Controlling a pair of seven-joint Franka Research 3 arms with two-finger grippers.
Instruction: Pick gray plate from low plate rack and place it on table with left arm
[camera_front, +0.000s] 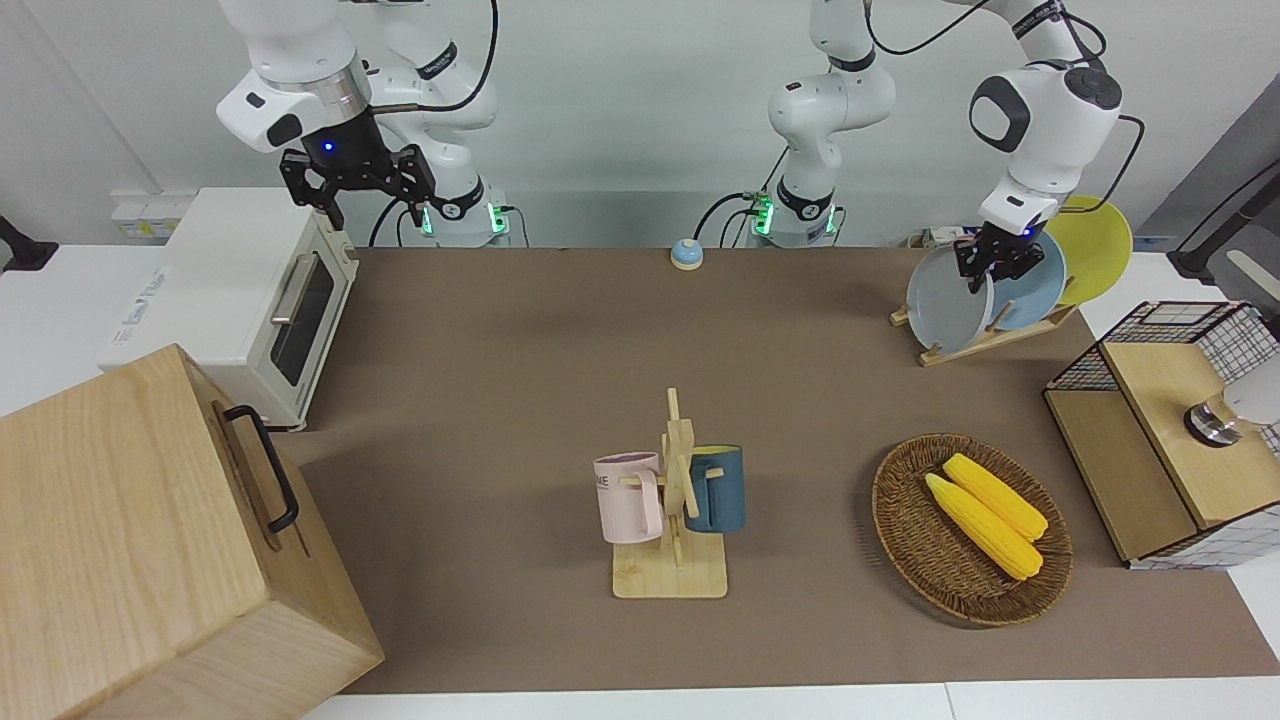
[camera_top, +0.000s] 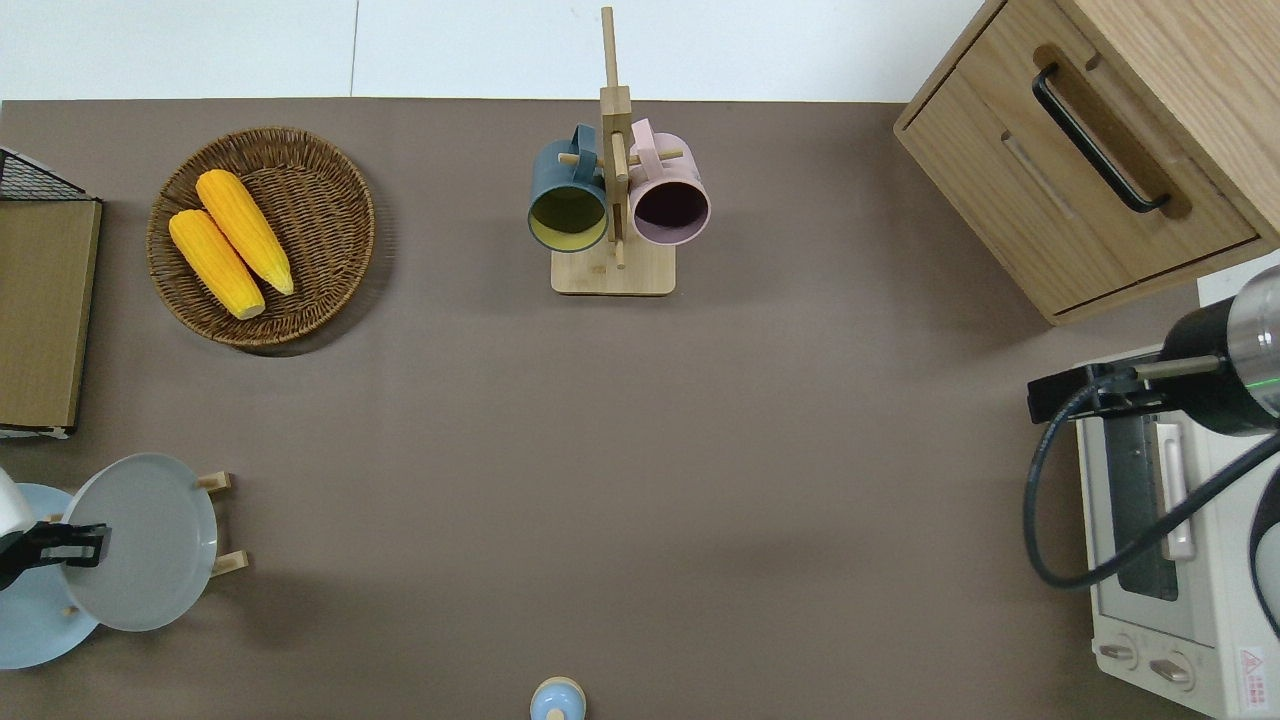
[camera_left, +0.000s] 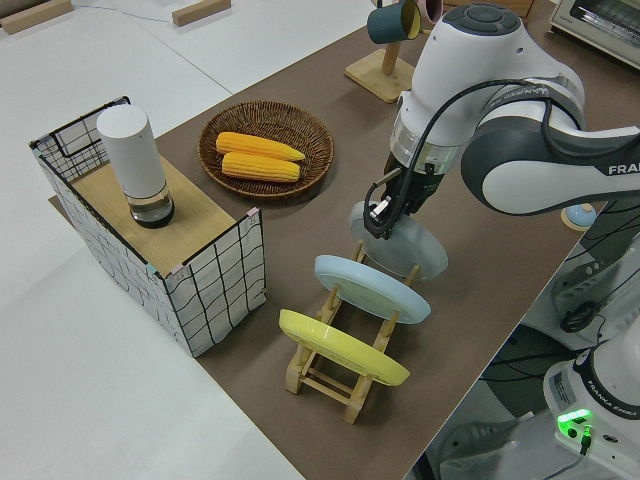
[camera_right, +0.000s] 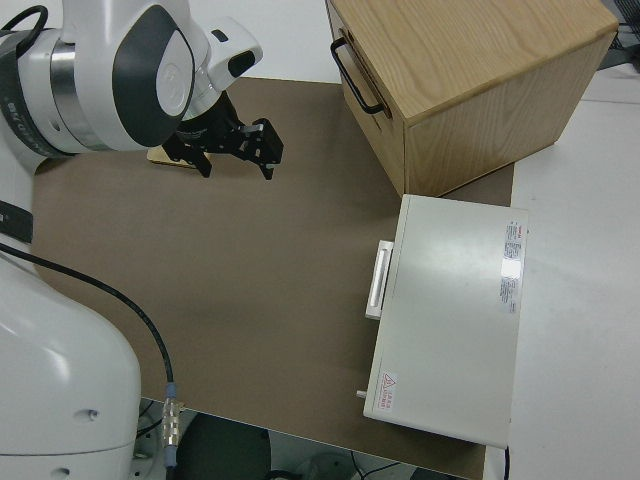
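My right arm: parked. Counter (camera_front: 500, 400): brown. My left gripper (camera_front: 990, 262): clamped on the upper rim of the gray plate (camera_front: 948, 300), which stands tilted at the rack (camera_front: 985, 340) end nearest the middle of the counter, beside the blue plate (camera_front: 1035, 290).

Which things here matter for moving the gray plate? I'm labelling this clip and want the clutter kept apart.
In the job:
gray plate, gripped at its rim
left gripper
rack
table

Lying about:
blue plate, yellow plate
mug tree
basket of corn
toaster oven
wooden cabinet
right arm, parked
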